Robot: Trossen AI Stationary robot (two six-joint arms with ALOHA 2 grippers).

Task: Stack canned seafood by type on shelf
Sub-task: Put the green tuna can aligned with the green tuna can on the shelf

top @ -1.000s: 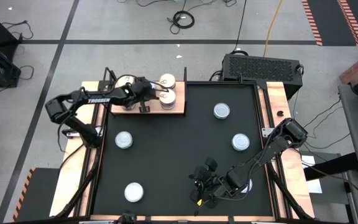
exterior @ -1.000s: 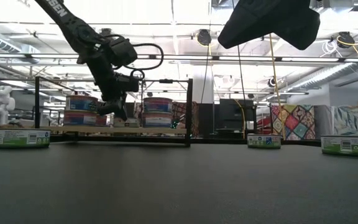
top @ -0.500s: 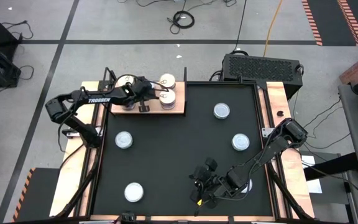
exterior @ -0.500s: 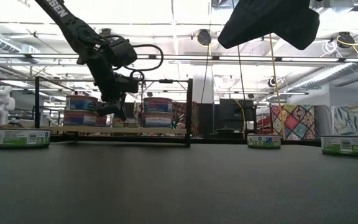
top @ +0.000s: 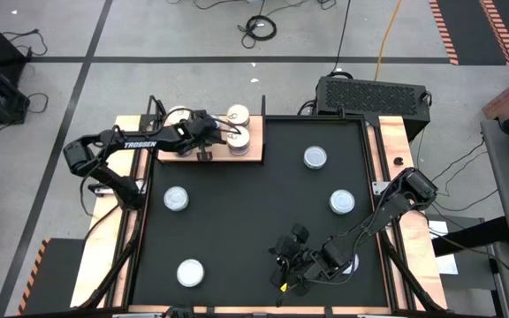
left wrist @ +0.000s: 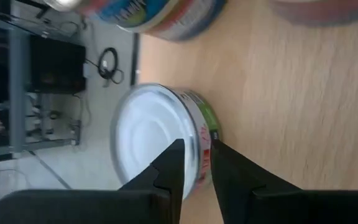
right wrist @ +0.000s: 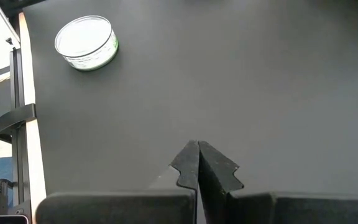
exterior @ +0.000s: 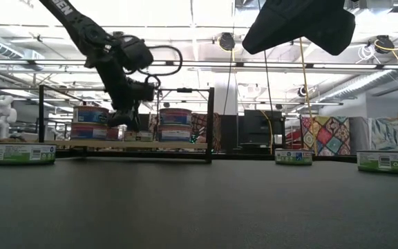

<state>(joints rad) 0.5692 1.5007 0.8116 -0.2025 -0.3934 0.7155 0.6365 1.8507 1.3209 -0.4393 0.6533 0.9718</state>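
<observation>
Over the shelf [top: 208, 148], at the far left corner of the black mat [top: 254, 212], the left claw [top: 208, 132] hangs above the board's middle. In the left wrist view its fingers [left wrist: 169, 171] stand narrowly parted, a thin gap between the tips; a green-label tin [left wrist: 160, 137] lies at their tips on the pale wood, flat on its base with lid up. Whether the tips touch it or have hold of it I cannot tell. From table height the claw [exterior: 124, 117] sits just above the shelf board [exterior: 116, 144].

On the shelf: two stacked pairs, the left stack [exterior: 90, 122] and the right stack [exterior: 175, 124], each two tins high, upright, lids up. The right stack's top [top: 239, 115] shows beside the claw from above.

Off the shelf, loose tins on the mat, all upright: one just nearer than the shelf's left end [top: 176, 199], one at the near left [top: 190, 272], one right of the shelf toward the far right [top: 315, 157], one further right and nearer [top: 342, 201].

The right claw [top: 283, 269] waits low over the mat's near edge, well away from the shelf, fingers [right wrist: 191, 163] pressed together, gripping nothing.
</observation>
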